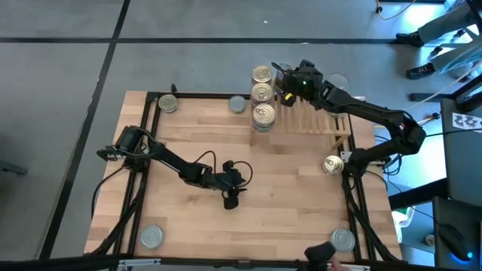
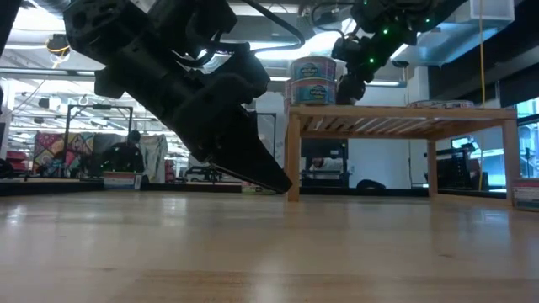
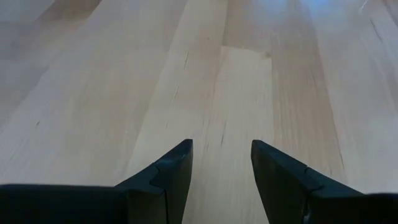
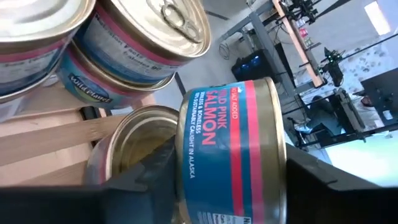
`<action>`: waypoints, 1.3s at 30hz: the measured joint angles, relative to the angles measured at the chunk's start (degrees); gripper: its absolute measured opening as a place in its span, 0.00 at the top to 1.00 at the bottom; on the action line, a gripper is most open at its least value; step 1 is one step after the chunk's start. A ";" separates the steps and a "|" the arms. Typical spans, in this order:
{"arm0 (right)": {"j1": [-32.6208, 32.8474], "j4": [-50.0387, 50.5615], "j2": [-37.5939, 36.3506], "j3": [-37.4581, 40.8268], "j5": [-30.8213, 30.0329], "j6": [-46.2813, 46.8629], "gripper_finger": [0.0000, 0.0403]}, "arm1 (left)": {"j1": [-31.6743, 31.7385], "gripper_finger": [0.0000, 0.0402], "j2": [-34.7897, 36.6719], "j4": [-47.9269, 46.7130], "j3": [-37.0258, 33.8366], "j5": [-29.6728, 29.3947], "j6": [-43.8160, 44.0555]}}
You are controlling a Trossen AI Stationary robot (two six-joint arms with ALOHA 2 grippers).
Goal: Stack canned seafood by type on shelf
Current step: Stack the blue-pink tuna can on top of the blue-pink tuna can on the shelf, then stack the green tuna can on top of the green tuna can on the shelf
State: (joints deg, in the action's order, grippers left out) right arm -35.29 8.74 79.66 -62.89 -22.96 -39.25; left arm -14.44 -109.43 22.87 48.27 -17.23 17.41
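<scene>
Holding a salmon can (image 4: 233, 155) sideways in my right gripper (image 1: 288, 88) at the shelf (image 1: 320, 120), beside matching stacked cans (image 1: 262, 94); my left gripper (image 3: 221, 180) rests half-open and empty above the table (image 1: 286, 173).

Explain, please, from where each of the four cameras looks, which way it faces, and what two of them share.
High view: above the table, facing straight down; both arms, the rack, scattered cans.
Low view: at tabletop height, facing level toward the rack; the left claw looms close.
Left wrist view: on the left arm, facing bare tabletop past the open left claw.
Right wrist view: on the right arm, facing the rack's can stacks; the right claw holds a salmon can.
Shared: high and low views both show the stacked cans at the rack's end.
</scene>
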 joint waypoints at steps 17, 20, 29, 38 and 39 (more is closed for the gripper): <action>0.85 4.55 -1.79 0.17 -1.19 0.36 0.31 | 0.26 0.60 0.02 0.00 0.00 0.00 0.07; 1.82 4.80 -2.62 0.17 -1.53 0.36 0.32 | 0.26 0.60 0.02 0.00 0.00 0.00 0.09; 5.37 5.35 -3.31 0.17 -5.18 -0.34 0.32 | 0.24 0.60 0.09 0.02 0.00 0.02 0.11; 11.49 9.51 -7.21 0.17 -14.09 -1.11 0.32 | 0.24 0.60 0.07 0.02 0.00 0.01 0.23; 12.87 11.07 -8.17 0.17 -15.19 0.25 0.32 | 0.24 0.60 0.07 0.02 0.00 0.02 0.11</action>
State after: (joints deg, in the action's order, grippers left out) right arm -22.42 19.81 71.49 -62.72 -38.15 -39.00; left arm -14.20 -109.36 22.90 48.27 -17.21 17.52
